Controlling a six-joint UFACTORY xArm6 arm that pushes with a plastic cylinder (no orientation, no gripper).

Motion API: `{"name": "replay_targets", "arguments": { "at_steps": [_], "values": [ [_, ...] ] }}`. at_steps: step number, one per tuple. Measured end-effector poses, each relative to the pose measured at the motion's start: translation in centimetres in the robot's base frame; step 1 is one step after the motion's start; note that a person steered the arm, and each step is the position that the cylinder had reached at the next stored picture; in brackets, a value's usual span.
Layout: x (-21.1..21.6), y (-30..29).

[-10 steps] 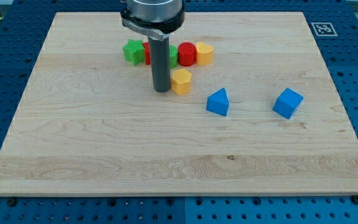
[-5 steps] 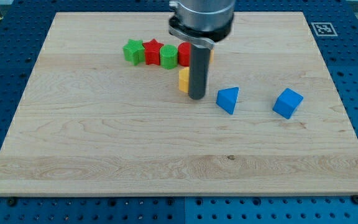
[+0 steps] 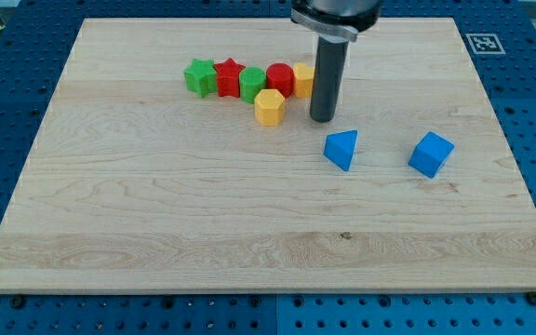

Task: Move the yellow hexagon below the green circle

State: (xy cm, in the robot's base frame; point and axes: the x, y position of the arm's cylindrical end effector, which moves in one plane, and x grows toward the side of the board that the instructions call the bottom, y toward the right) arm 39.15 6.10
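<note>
My tip, a bare rod with nothing to open or close, has swung from the yellow hexagon's left to its right and now stands apart, leaving the hexagon nudged up-left against the green circle's lower right, nearly placed beneath it.

My tip stands upright, touching the board.
</note>
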Motion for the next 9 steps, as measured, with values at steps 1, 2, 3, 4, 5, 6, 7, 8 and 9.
{"name": "replay_targets", "arguments": {
  "at_steps": [1,2,3,4,5,6,7,8,9],
  "values": [
    [-0.3,-1.9],
    [-0.3,-2.6],
    [0.3,-3.6],
    [0.3,-4.4],
    [0.5,-4.4],
    [1.9,-3.2],
    [3.8,-3.4],
    [3.8,-5.9],
    [2.9,-8.3]
  ]
}}
